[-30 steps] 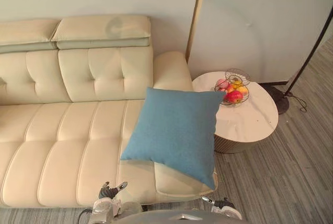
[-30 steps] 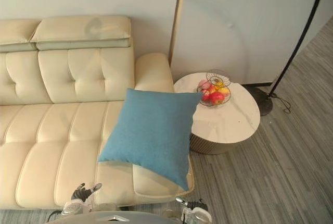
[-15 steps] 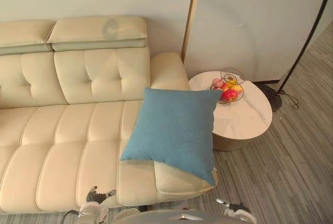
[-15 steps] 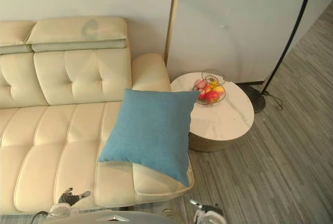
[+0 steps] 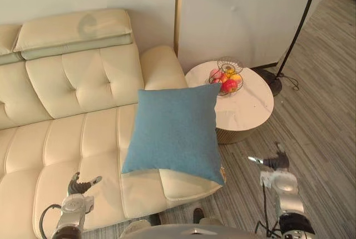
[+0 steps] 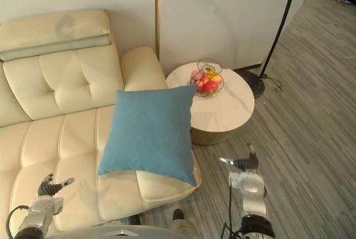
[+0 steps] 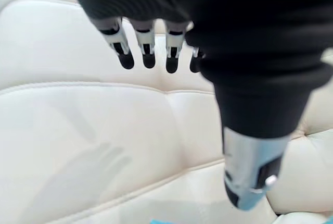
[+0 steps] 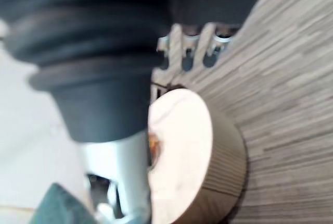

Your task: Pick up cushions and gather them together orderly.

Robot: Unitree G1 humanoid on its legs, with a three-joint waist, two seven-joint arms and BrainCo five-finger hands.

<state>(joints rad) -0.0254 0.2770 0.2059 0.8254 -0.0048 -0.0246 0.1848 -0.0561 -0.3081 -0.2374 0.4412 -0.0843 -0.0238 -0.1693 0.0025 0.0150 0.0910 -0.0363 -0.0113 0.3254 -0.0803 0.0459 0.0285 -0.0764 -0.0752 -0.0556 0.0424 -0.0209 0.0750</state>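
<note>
Having been raised from the bottom edge, left hand (image 5: 78, 188) and right hand (image 5: 272, 163) are held with fingers loosely spread, empty — the blue square fabric cushion (image 5: 172, 130), mid-frame on the cream leather sofa (image 5: 72, 133), is untouched; a reach is judged beginning.

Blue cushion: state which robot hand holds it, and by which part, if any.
Neither: the left robot hand and right robot hand are open, apart from the blue cushion.

legible text: none | surfaces: blue cushion (image 5: 175, 130), sofa (image 5: 72, 139), round table (image 5: 251, 107)
</note>
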